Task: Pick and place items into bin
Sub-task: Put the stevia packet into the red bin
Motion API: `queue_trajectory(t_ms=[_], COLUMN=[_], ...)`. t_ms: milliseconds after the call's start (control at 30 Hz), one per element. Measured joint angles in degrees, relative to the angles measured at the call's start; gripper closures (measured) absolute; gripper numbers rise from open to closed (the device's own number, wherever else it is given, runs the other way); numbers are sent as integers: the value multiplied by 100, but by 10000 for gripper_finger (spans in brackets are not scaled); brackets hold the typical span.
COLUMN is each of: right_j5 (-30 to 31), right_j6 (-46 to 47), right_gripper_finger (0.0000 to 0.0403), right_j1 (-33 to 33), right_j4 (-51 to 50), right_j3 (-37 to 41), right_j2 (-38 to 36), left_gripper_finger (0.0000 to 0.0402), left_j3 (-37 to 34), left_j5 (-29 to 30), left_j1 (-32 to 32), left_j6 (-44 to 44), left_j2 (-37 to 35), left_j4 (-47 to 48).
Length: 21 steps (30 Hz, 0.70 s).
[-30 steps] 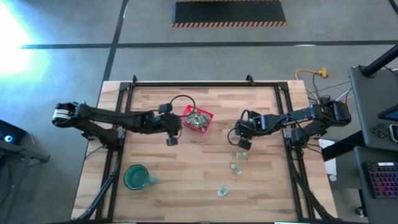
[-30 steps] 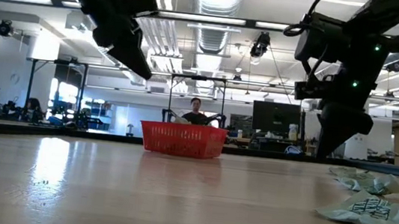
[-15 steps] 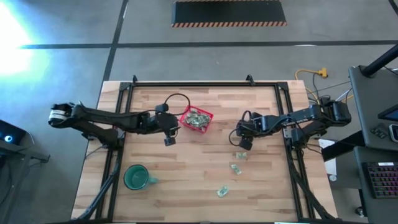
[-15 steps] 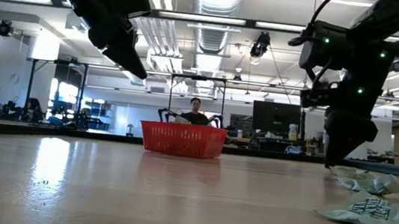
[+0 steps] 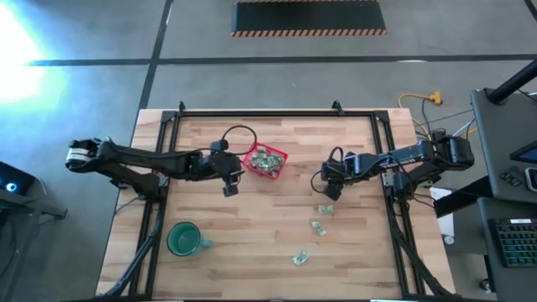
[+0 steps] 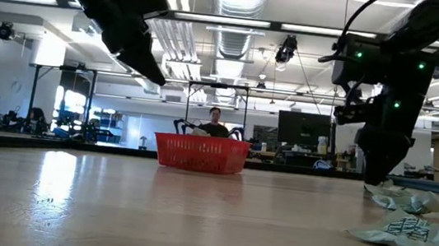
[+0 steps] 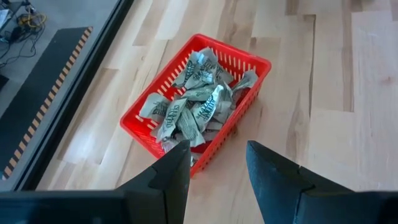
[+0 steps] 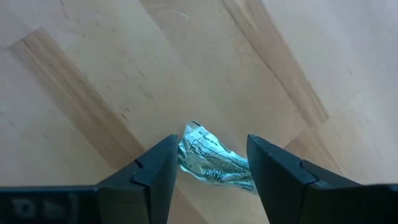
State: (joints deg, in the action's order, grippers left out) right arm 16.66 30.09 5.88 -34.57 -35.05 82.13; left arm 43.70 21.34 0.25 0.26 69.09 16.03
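The red mesh basket (image 5: 282, 156) stands on the table near centre-back and holds several pale green-and-white wrapped pieces (image 7: 193, 109). Three more pieces lie loose on the wood: one (image 5: 324, 209) under my right gripper, one (image 5: 318, 226) nearer, one (image 5: 299, 258) nearest. My right gripper (image 8: 211, 146) points down, open, with a finger on either side of the first piece (image 8: 214, 163), which lies flat on the table. My left gripper (image 7: 217, 152) hangs open and empty above the table, just short of the basket's near-left wall (image 7: 214, 149).
A dark-green mug (image 5: 183, 239) stands near the front left. A black frame (image 5: 252, 113) runs along the table's back and sides. Bare wood lies between basket and loose pieces. In the low view a person (image 6: 215, 122) sits far behind the basket (image 6: 199, 154).
My right gripper has sunk toward the table and shifted slightly to the right, coming down over the loose wrapped piece; its wrist has rolled a little. The pieces and the basket have stayed where they were.
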Motion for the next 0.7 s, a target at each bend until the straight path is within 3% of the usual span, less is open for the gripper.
queue_trajectory(t_ms=[200, 567, 700], right_j5=[-178, -305, -314], right_j6=[-4, -188, -357], right_gripper_finger=[262, 382, 391], right_j1=[14, 14, 14], right_j4=[41, 59, 47], right_j3=[10, 17, -28], right_j2=[0, 7, 13], left_gripper_finger=[261, 261, 261], left_j3=[-2, -2, -2], left_j5=[-6, -9, -10], left_j1=[-2, -7, -6], left_j6=[-4, -14, -14], left_j2=[3, 3, 3], left_j4=[-59, -59, -59])
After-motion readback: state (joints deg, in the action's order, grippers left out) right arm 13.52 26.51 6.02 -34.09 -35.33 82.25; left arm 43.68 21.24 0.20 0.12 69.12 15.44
